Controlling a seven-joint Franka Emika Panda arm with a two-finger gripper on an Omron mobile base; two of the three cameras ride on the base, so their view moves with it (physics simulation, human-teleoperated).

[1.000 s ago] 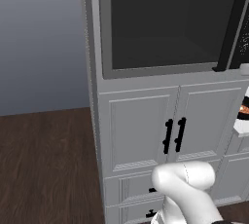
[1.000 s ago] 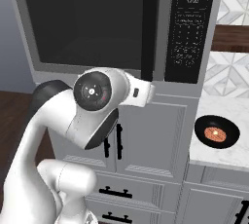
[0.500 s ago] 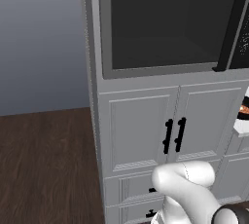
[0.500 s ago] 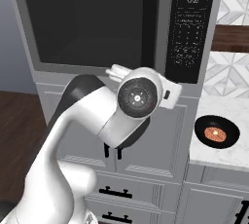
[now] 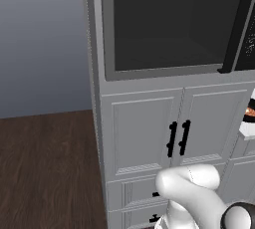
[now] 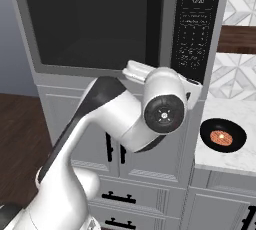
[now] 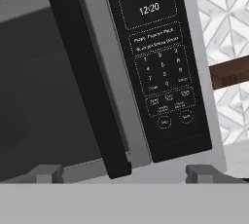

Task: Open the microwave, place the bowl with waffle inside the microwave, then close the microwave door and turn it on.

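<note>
Microwave (image 7: 97,72) faces wide-open, empty tool (image 7: 124,172).

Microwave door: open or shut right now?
Shut. The microwave door sits flush in its frame, its bar handle against the control panel.

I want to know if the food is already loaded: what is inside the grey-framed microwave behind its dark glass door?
Through the dark glass door of the grey-framed microwave, a dim cavity floor and back wall are visible. No bowl can be made out; the tinted glass hides detail, so I cannot confirm.
</note>
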